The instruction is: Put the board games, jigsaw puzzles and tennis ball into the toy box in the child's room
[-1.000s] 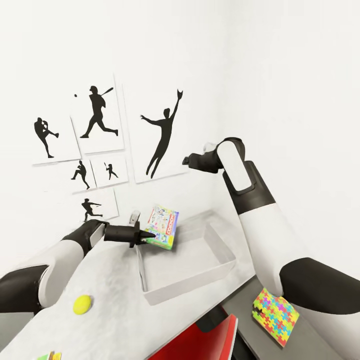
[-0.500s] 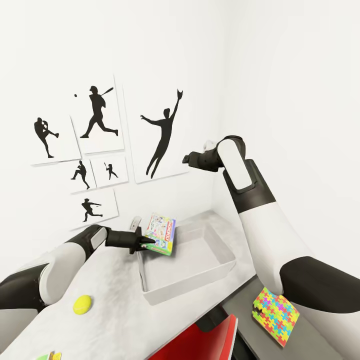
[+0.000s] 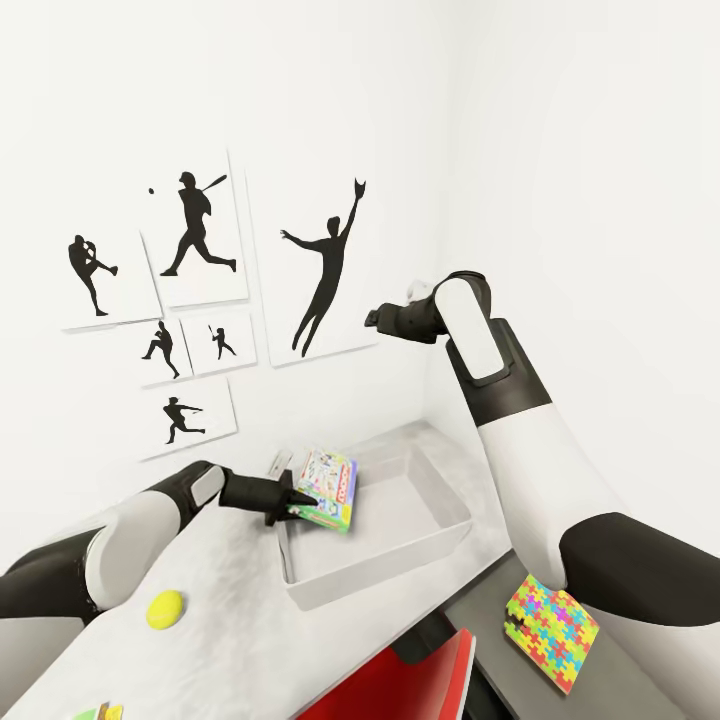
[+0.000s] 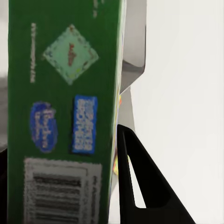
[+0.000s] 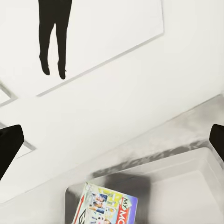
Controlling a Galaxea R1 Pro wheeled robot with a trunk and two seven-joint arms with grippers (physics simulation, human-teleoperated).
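The left gripper (image 3: 296,501) pinches a white board game box with green edges (image 3: 328,488), tilted over the near-left corner of the shallow light-grey toy box (image 3: 440,538) on the white tabletop (image 3: 215,620). The right gripper (image 3: 372,319), raised near the wall, has its fingers spread wide. A small yellow-green tennis ball (image 3: 165,608) lies on the tabletop, well apart from the bin.

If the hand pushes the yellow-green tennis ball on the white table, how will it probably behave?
The tennis ball is round, so it would probably roll rather than slide. The table shows no raised edge near it, so it might run off. It looks small, likely light.
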